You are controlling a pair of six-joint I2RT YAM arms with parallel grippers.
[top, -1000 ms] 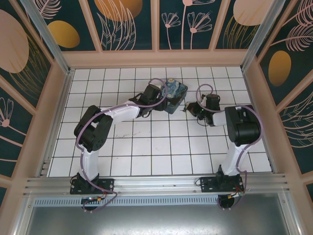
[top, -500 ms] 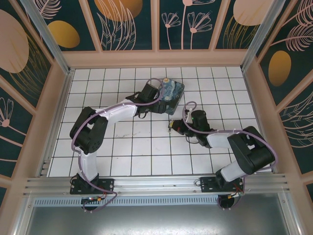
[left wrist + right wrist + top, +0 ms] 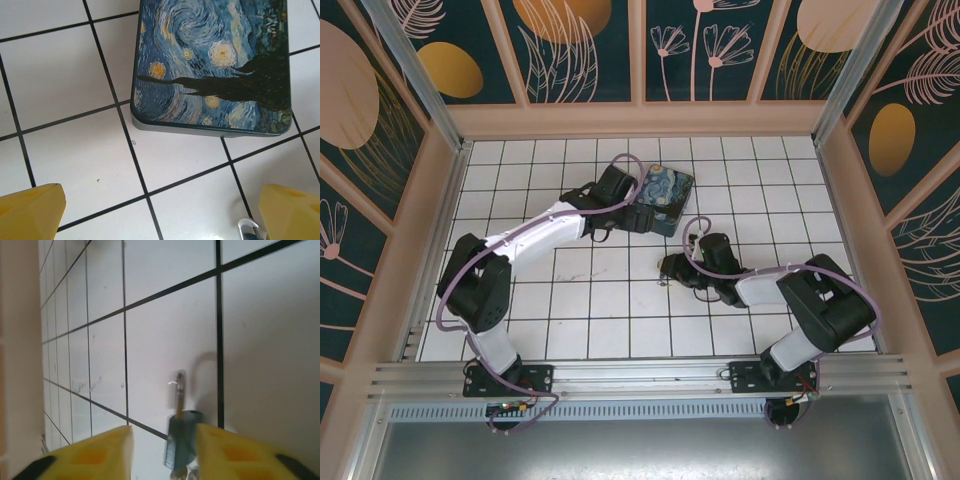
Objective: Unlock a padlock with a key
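The padlock (image 3: 182, 445) has a blue-teal body and a silvery shackle (image 3: 179, 390). It hangs blurred between the yellow fingers of my right gripper (image 3: 162, 440). Its body lies against the right finger (image 3: 235, 455), and a gap separates it from the left finger (image 3: 95, 455), so the jaws stand apart. A bit of pale metal (image 3: 179, 474) shows under the body; I cannot tell whether it is the key. In the top view my right gripper (image 3: 670, 268) is low over the middle tiles. My left gripper (image 3: 160, 215) is wide open over bare tile, just short of the painted box.
The starry-night box (image 3: 665, 197) (image 3: 215, 65) lies flat at the back middle, beside my left gripper (image 3: 625, 205). A small silvery loop with a teal bit (image 3: 248, 227) pokes in by the left gripper's right finger (image 3: 292, 212). Walls enclose the white tiled floor (image 3: 570, 300).
My right arm swung from beside the box toward the near middle, and its jaws went from shut to apart. My left gripper opened wider and drew back left; the box turned slightly.
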